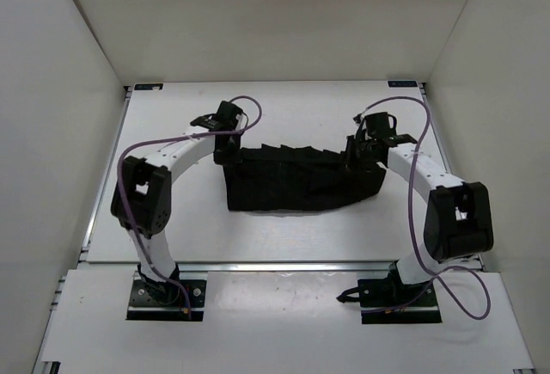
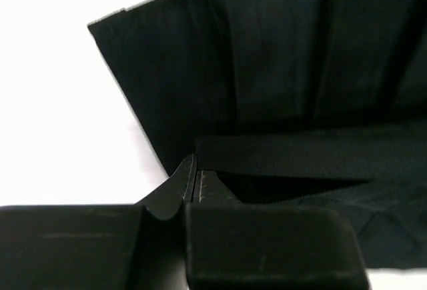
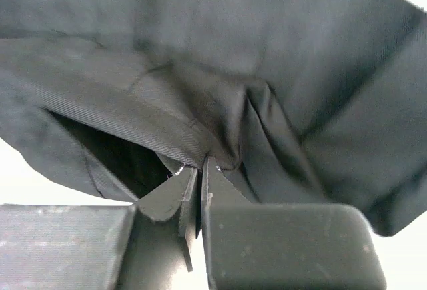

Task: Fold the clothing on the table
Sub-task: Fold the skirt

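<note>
Two pinches: left gripper point(image 1: 223, 149) and right gripper point(image 1: 357, 152) each closed on a far corner of the clothing point(image 1: 301, 187), which lies mid table point(image 1: 284, 107). Best carried level and together toward the near hem, edge taut.

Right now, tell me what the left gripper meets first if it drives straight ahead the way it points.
The clothing: the left gripper is shut on its edge, and pleated black fabric fills the view just ahead. Whether it would press through to the table is unclear.
</note>
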